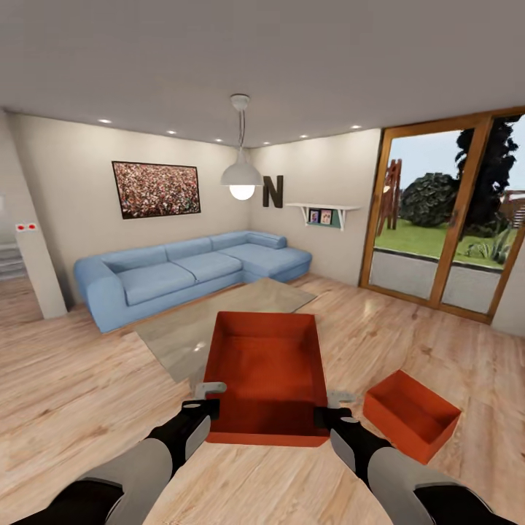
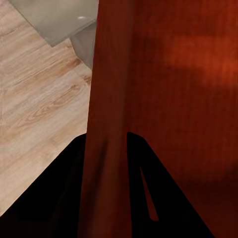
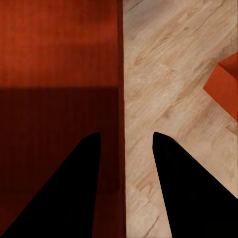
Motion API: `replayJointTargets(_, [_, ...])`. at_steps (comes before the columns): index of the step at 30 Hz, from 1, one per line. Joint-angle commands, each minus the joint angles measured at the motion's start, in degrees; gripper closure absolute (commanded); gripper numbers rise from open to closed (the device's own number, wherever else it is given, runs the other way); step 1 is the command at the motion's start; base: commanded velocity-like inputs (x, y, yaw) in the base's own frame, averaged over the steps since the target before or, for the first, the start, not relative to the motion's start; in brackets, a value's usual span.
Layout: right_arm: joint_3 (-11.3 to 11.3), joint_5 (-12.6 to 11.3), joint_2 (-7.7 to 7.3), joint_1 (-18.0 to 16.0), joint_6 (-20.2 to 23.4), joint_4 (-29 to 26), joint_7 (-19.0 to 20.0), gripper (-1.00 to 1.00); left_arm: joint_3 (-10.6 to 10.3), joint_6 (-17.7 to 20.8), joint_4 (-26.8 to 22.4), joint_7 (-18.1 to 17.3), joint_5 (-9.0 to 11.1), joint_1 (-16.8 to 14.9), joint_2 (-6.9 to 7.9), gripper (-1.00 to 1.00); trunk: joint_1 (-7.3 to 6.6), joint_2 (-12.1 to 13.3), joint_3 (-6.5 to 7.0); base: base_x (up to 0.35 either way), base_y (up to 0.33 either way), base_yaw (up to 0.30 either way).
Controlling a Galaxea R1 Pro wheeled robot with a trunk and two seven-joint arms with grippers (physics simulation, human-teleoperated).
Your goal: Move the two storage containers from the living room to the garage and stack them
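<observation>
While empty, one container [image 1: 266, 375] between both clenched hands [image 1: 206, 410] [image 1: 326, 417], its twin [image 1: 410, 414] beside.

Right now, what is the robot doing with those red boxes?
The robot is in the living room holding one orange-red storage container between its two arms. The left tool has a finger on each side of one side wall, and the right tool straddles the opposite wall. The second container sits on the wood floor to the robot's right, untouched. Behind are a blue sofa and a coffee table.
</observation>
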Motion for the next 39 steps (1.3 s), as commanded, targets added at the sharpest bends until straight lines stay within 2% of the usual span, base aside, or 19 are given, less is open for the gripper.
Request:
replayJointTargets(1, [0.6, -1.1, 0.18, 0.0, 0.0, 0.2, 0.1, 1.00, 0.5, 0.3, -0.3, 1.1, -1.3, 0.0, -0.01, 1.00, 0.02, 0.0, -0.02, 0.000, 0.000, 0.277])
replayJointTargets(39, [0.6, -1.1, 0.17, 0.0, 0.0, 0.2, 0.1, 1.00, 0.5, 0.3, -0.3, 1.1, -1.3, 0.0, -0.01, 1.00, 0.02, 0.0, -0.02, 0.000, 0.000, 0.277])
